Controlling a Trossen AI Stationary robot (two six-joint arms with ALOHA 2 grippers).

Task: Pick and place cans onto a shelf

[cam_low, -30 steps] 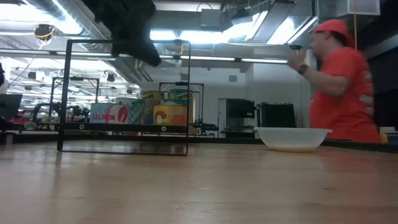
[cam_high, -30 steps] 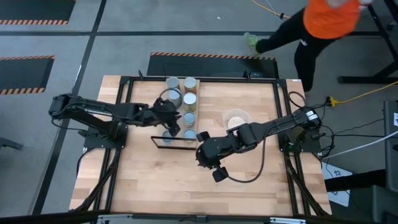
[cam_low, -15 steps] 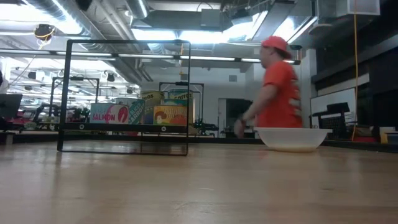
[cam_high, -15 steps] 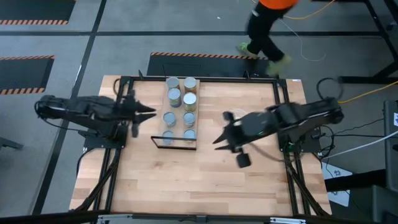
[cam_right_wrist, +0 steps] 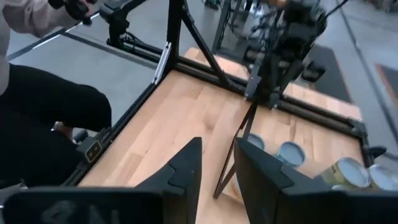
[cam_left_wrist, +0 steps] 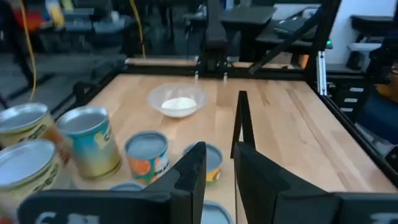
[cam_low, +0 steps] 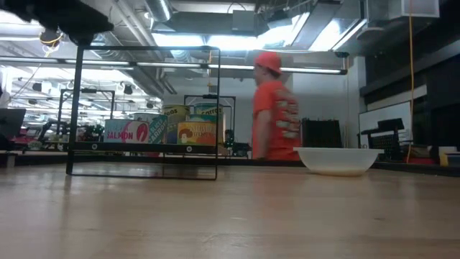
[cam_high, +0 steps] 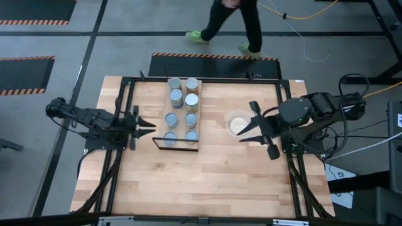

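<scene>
Several cans (cam_high: 182,110) stand upright in two rows running from the table's far edge toward the shelf (cam_high: 176,144). The shelf is a thin black frame with a light board (cam_low: 144,148). Seen from above, the nearest cans (cam_high: 191,134) fall inside the frame. My left gripper (cam_high: 148,124) hangs open at the table's left side, pointing at the shelf, with nothing between its fingers (cam_left_wrist: 189,171). My right gripper (cam_high: 244,130) hangs open high over the right side, above a bowl, also with nothing in it (cam_right_wrist: 219,163). Cans (cam_left_wrist: 87,140) show in the left wrist view.
A clear bowl (cam_high: 239,121) with pale contents stands right of the shelf (cam_low: 338,159). A person in an orange shirt (cam_low: 277,108) walks past beyond the far edge (cam_high: 229,19). Bare wood spreads across the near half of the table (cam_high: 201,182).
Both grippers have drawn back from the shelf without holding anything. The left one went toward the table's left edge. The right one went toward the right edge and rose. The person behind the table has walked from right to left.
</scene>
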